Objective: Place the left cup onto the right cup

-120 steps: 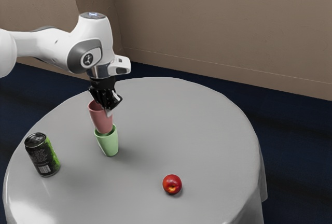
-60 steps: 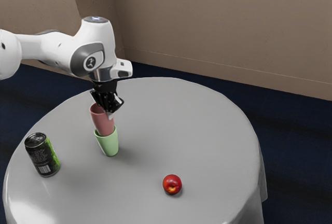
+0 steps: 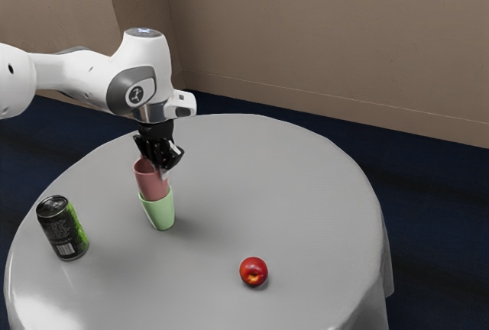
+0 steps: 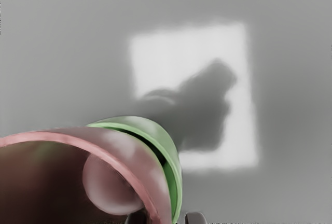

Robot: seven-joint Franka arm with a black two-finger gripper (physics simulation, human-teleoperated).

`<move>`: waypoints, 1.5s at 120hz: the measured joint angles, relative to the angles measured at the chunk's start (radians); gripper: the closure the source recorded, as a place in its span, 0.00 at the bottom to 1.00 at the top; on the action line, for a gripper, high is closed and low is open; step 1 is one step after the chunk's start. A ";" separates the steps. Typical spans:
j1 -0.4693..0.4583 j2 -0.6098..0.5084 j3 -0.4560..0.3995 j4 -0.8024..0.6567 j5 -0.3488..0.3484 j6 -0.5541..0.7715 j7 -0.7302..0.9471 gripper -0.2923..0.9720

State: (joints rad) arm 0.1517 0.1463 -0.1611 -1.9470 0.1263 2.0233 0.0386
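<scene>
The pink cup [image 3: 150, 180] sits slightly tilted inside the green cup [image 3: 158, 209] on the exterior view's left part of the round grey table [image 3: 290, 192]. My gripper [image 3: 159, 162] is at the pink cup's rim, with the fingers shut on its wall. In the wrist view the pink cup's rim [image 4: 104, 149] curves close under my hand, and the green cup's rim [image 4: 155, 130] wraps just outside it. The tips of my fingers [image 4: 194, 217] straddle the pink wall.
A green and black drink can [image 3: 63, 228] stands near the table's edge on the exterior view's left. A red apple [image 3: 254, 271] lies toward the front. The table's edge drops off all round to a dark blue floor.
My hand has moved down and slightly toward the exterior view's right, lowering the pink cup deeper into the green cup. The can and apple have stayed put.
</scene>
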 joint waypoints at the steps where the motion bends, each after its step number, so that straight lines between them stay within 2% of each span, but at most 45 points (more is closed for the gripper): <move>1: 0.000 0.000 0.000 0.000 0.000 0.000 0.000 0.75; 40: -0.006 -0.022 0.000 0.000 -0.002 -0.015 -0.012 0.63; 110: -0.022 -0.098 -0.002 0.030 -0.001 -0.074 -0.030 0.56; 120: -0.047 -0.111 0.021 0.041 -0.004 -0.088 -0.031 0.51; 147: -0.182 -0.126 0.156 0.080 -0.047 -0.150 -0.033 0.34; 180: -0.270 -0.126 0.245 0.157 -0.075 -0.245 -0.024 0.26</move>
State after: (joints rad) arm -0.1180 0.0205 0.0837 -1.7901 0.0516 1.7783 0.0145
